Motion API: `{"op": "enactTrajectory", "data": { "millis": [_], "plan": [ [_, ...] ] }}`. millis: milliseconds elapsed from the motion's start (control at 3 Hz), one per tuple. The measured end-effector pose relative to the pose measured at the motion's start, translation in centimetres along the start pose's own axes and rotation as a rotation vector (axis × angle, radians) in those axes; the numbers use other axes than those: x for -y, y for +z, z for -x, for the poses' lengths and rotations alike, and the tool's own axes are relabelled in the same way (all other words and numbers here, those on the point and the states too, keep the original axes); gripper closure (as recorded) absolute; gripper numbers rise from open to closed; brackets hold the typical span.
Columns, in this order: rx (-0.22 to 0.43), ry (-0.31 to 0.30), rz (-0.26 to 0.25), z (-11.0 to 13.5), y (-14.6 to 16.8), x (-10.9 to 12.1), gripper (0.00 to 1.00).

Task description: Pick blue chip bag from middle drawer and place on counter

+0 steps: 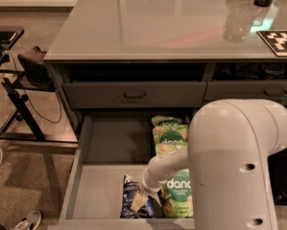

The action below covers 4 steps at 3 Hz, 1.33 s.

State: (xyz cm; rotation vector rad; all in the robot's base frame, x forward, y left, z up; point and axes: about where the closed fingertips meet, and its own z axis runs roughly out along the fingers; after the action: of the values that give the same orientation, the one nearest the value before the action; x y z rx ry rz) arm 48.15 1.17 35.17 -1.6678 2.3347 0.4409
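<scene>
End effector [139, 201] down inside the middle drawer [102, 176], on the blue chip bag [128, 194] near the front edge. Its grip cannot be told. Green dang bags [171, 137] lie just beside.

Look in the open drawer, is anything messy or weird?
Nothing spilled or broken. The blue chip bag lies askew at the front of the middle drawer, under the end effector, beside green dang bags.

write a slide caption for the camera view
Gripper at the blue chip bag in the open middle drawer.

End effector [139, 201] at one blue bag [128, 191], three green [171, 139].
</scene>
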Motion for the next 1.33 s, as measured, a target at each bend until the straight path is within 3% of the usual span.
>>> {"op": "enactTrajectory", "data": {
  "millis": [333, 667, 1000, 1333],
  "plan": [
    [0.000, 0.000, 0.000, 0.1, -0.3, 0.0, 1.00],
    [0.017, 0.032, -0.063, 1.4, -3.2, -0.3, 1.00],
    [-0.028, 0.058, -0.090, 0.7, -8.0, -3.4, 1.00],
    [-0.082, 0.066, -0.085, -0.1, -13.0, -6.9, 1.00]
  ]
}}
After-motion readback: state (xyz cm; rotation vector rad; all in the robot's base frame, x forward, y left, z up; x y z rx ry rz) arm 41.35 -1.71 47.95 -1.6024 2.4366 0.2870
